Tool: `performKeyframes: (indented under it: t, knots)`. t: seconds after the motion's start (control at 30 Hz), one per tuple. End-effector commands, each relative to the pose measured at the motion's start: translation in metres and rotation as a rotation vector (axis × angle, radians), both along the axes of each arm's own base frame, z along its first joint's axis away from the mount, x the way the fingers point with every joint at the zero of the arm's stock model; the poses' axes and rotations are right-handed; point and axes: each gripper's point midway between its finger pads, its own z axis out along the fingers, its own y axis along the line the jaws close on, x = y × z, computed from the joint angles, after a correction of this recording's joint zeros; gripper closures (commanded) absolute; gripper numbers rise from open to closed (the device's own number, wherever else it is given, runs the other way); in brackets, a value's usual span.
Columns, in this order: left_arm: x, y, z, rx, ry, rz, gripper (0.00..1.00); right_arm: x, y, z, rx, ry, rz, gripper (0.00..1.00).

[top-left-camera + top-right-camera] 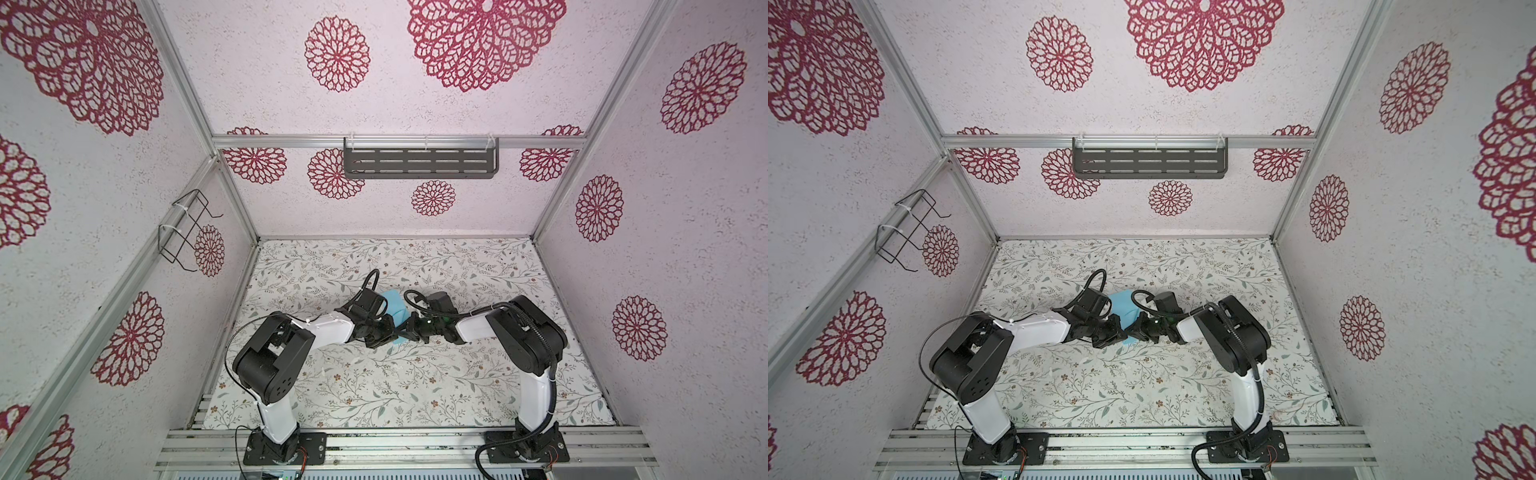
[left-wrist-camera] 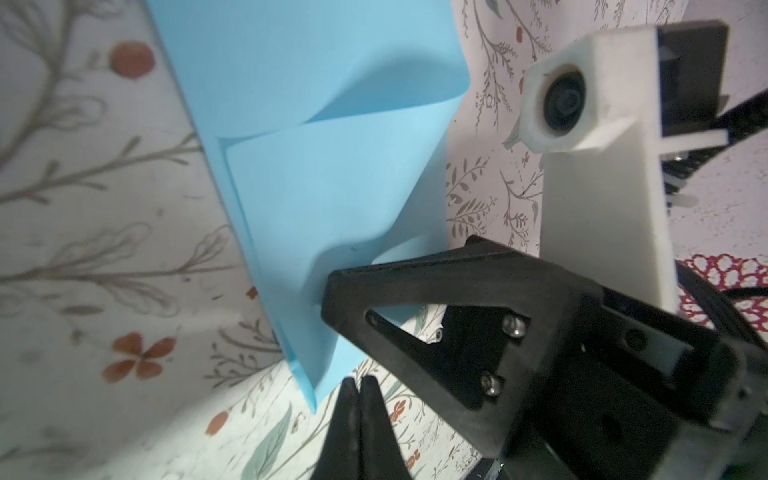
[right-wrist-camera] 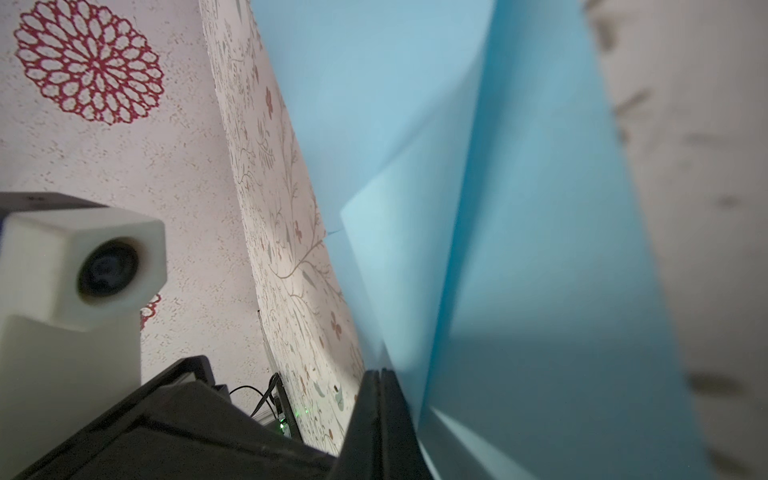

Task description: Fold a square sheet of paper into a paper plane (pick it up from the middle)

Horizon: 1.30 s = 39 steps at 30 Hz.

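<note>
One piece of light-blue paper, folded in layers. Two robot arms, the left arm and the right arm. Two grippers, one per arm: the left gripper and the right gripper. Two white wrist cameras, one showing in each wrist view. One table with a floral cover. One dark slotted shelf and one black wire rack on the walls
</note>
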Motion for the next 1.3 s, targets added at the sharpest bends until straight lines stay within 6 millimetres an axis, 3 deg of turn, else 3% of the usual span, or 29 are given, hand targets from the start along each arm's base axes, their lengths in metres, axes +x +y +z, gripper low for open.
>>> performKeyframes:
  t: [0.0,0.33,0.67,1.27]
  knots:
    - [0.004,-0.001,-0.007,0.015,0.011,0.022,0.97,-0.002,-0.003,-0.006,-0.023,0.008,-0.015,0.98]
    - [-0.001,0.005,-0.019,0.068,0.059,0.021,0.98,0.000,0.001,0.006,0.003,-0.023,0.012,0.97]
    - [-0.010,0.018,-0.034,0.163,0.117,0.005,1.00,0.021,0.006,0.054,0.077,-0.196,0.106,0.95]
    - [-0.010,0.019,-0.035,0.187,0.122,-0.011,1.00,0.049,-0.015,0.009,-0.064,-0.180,0.132,0.94]
